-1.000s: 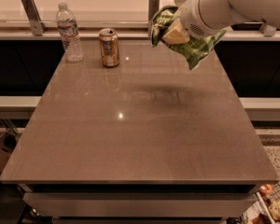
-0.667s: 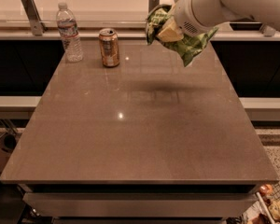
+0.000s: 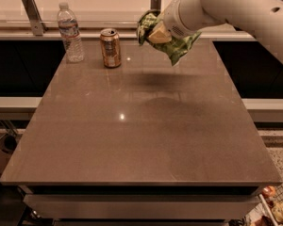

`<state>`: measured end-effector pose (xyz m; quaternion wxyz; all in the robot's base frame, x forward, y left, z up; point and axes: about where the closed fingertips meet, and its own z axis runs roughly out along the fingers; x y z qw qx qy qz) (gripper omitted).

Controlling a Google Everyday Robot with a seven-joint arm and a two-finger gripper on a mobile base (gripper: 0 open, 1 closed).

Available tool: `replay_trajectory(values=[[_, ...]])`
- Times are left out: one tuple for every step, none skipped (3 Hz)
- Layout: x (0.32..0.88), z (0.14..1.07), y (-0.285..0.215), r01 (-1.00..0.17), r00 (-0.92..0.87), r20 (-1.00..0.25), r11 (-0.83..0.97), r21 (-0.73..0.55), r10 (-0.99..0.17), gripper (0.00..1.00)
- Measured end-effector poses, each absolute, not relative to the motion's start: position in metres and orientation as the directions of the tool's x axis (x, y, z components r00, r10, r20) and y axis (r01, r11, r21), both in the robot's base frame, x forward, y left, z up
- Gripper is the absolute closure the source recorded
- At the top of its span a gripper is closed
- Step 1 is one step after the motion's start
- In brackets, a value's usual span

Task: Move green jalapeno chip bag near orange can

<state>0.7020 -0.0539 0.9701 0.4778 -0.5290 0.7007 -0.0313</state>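
The green jalapeno chip bag (image 3: 172, 44) hangs in the air above the far part of the table, crumpled, held by my gripper (image 3: 156, 32). The gripper is at the end of the white arm that reaches in from the upper right, and it is shut on the bag. The orange can (image 3: 110, 47) stands upright on the table at the far left, to the left of the bag and below it. The bag and the can are apart.
A clear plastic water bottle (image 3: 70, 32) stands left of the can near the table's far left corner. The brown table (image 3: 132, 140) stretches toward me. A white counter runs behind it, with a metal bracket (image 3: 32, 13) at the left.
The arm has carried the chip bag leftward toward the can, still off the table. The can and bottle have not moved.
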Motion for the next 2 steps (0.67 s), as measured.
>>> replay_trajectory(values=[[0.724, 0.953, -0.046, -0.720, 0.014, -0.642, 0.438, -0.539, -0.766, 1.00], [0.741, 0.939, -0.037, -0.730, 0.017, -0.643, 0.430, -0.531, -0.765, 1.00]])
